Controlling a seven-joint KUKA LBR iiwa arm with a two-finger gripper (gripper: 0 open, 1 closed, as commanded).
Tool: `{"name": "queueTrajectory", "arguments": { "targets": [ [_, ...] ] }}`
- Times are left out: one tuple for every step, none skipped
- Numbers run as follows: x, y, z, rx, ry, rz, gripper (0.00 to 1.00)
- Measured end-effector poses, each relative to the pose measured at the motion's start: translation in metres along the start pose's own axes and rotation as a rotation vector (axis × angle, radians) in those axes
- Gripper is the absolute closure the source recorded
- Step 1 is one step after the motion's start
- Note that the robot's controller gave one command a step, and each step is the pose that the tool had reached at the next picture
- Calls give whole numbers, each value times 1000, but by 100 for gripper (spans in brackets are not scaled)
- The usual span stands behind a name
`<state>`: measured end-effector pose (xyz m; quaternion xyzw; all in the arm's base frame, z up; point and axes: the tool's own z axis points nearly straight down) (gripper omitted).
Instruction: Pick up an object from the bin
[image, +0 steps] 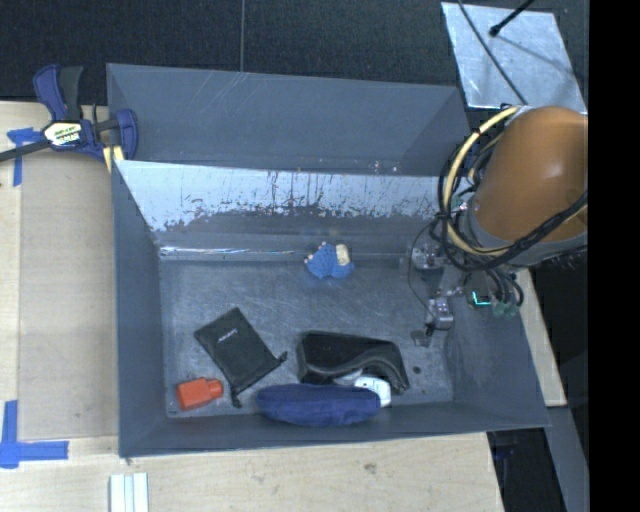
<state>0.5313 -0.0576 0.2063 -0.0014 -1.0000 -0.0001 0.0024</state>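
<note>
the dark blue pouch (318, 404) lies along the front wall with a black curved case (350, 358) touching it behind, a flat black wallet (236, 346) and a small orange block (200, 392) to the left, and a blue toy (326, 261) by the back wall. the gripper (437, 328) hangs low over bare floor at the bin's (300, 130) right side, near the black case but apart from it (how far open it is i can't tell, and i see nothing in it). to my eye nothing is picked yet: closing on a thing and lifting it are all left.
</note>
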Motion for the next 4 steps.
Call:
{"name": "queueTrajectory", "arguments": {
  "targets": [
    [23, 45, 123, -1, 1, -77, 0],
    [21, 42, 119, 3, -4, -74, 100],
    [5, 42, 9, 2, -12, -67, 100],
    [-6, 24, -55, 2, -9, -442, 100]
  ]
}}
